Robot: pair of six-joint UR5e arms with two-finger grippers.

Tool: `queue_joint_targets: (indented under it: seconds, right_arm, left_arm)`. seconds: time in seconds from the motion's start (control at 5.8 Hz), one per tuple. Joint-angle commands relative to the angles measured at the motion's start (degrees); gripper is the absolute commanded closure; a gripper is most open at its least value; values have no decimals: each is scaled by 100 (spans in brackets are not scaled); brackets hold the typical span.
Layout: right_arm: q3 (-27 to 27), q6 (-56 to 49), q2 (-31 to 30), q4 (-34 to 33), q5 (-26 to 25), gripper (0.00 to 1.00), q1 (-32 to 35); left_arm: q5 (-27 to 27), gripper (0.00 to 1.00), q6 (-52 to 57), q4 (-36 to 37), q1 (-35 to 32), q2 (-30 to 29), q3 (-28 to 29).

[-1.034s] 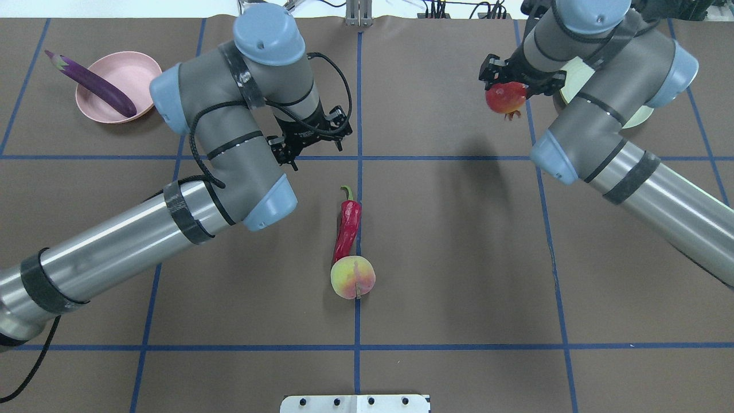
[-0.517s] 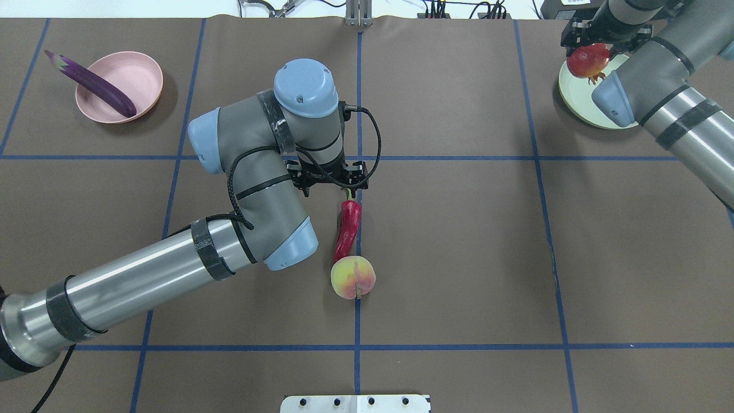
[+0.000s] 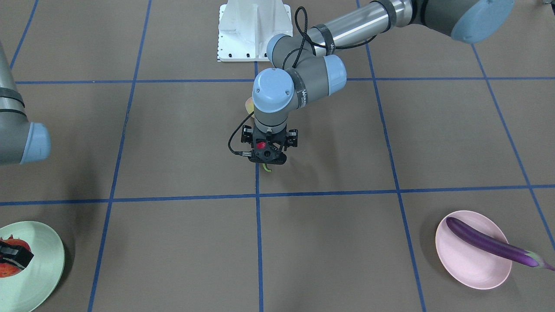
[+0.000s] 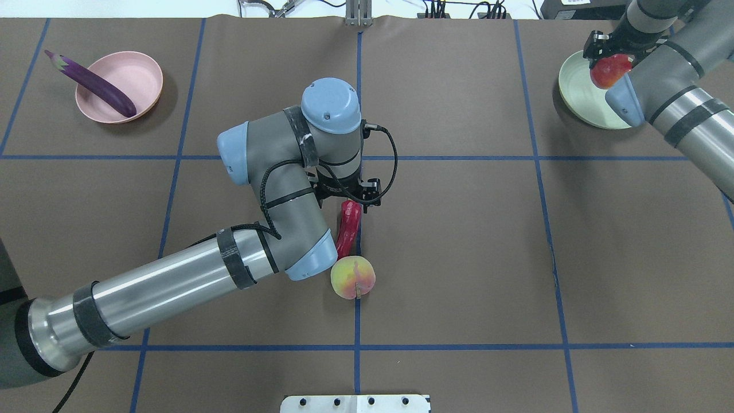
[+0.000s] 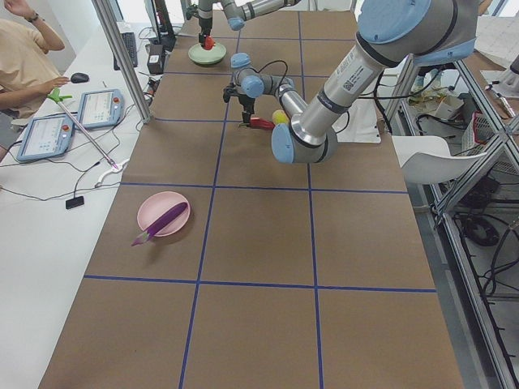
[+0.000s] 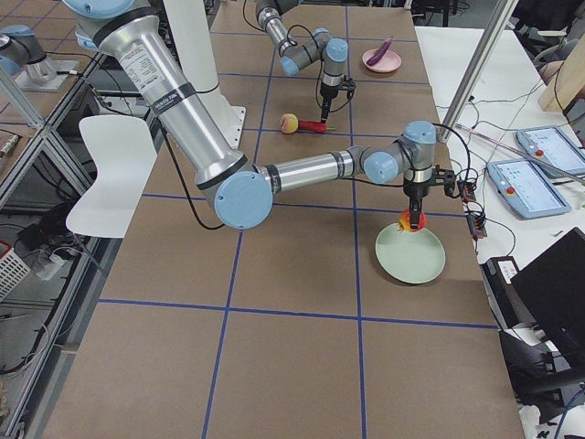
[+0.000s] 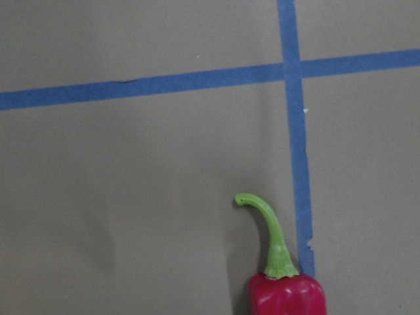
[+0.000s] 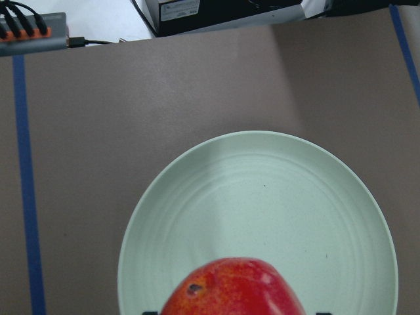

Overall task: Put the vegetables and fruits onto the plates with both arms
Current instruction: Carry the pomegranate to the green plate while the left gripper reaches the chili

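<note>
My left gripper hangs open over the stem end of the dark-red chili, which lies on the table; the left wrist view shows its green stem and top. The peach sits at the chili's near tip. My right gripper is shut on the red fruit and holds it over the mint plate; the front view shows it low over the plate. The purple eggplant lies across the pink plate, with its cap past the rim.
The white robot base is at the near table edge. Blue tape lines grid the brown table. An operator sits by tablets beyond the table's far side in the exterior left view. Cables and a box lie behind the mint plate.
My left arm swung from near the pink plate toward me and came down over the chili's stem end. My right arm carried the red fruit rightward to above the mint plate.
</note>
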Motion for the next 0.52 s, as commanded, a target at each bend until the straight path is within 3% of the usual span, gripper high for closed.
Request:
queue_joint_targets:
  seconds: [0.0, 0.17, 0.34]
  right_arm:
    - [-250, -13, -3, 175, 0, 100, -20]
    - [-425, -13, -29, 333, 0, 100, -38]
    - [-471, -48, -64, 370, -8, 73, -38]
  left_arm:
    - [-5, 1, -31, -3, 58, -110, 157]
    - [4, 6, -49, 6, 85, -110, 192]
    - [4, 10, -58, 6, 94, -110, 201]
